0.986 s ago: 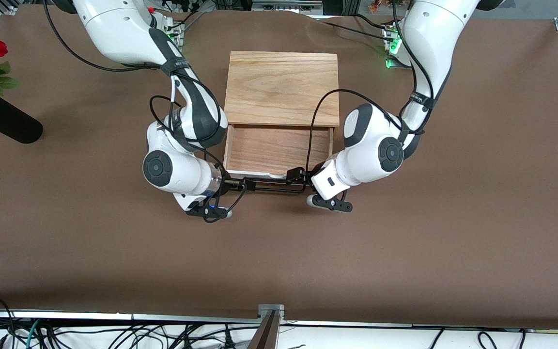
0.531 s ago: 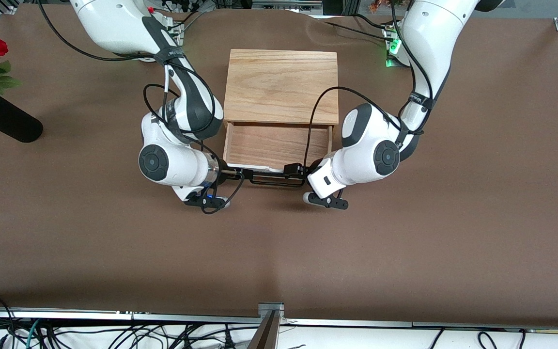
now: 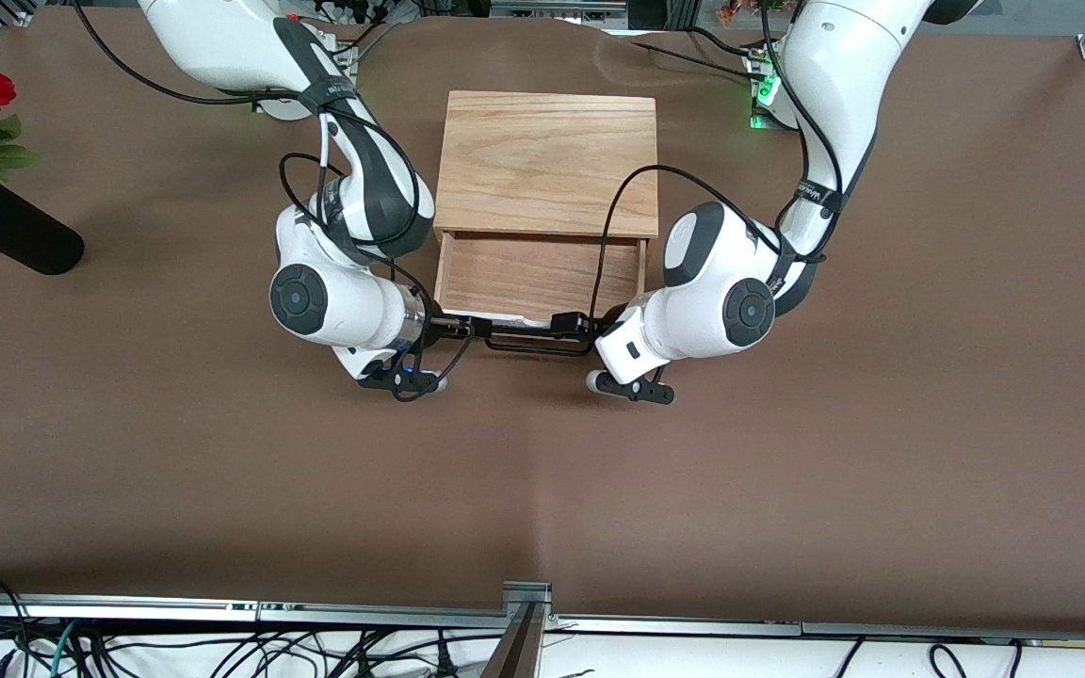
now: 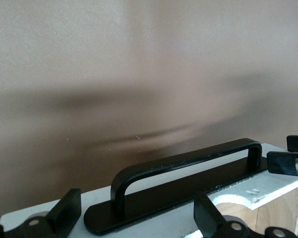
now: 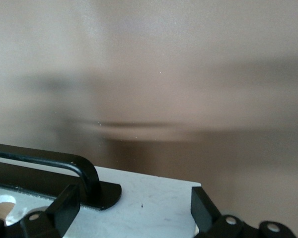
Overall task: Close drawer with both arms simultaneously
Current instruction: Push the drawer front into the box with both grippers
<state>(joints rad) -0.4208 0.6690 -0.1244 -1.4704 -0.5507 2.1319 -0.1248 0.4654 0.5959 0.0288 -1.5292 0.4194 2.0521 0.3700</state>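
The light-wood box (image 3: 547,165) stands mid-table, its drawer (image 3: 542,278) partly pulled out toward the front camera. The white front panel (image 4: 179,218) carries a black bar handle (image 3: 535,345). My left gripper (image 3: 580,328) is open at the panel's end toward the left arm, with one handle end (image 4: 120,184) between its fingers (image 4: 64,212). My right gripper (image 3: 461,329) is open at the panel's other end. Its fingers (image 5: 202,207) straddle the white panel (image 5: 149,198) beside the handle's foot (image 5: 92,186). Neither gripper holds anything.
A black vase with red roses (image 3: 6,240) lies toward the right arm's end of the table. The brown table top (image 3: 542,490) spreads from the drawer to the metal rail (image 3: 524,607) at the table's edge nearest the front camera.
The drawer has slid partway into the box. Both grippers have moved with its front panel, away from the front camera.
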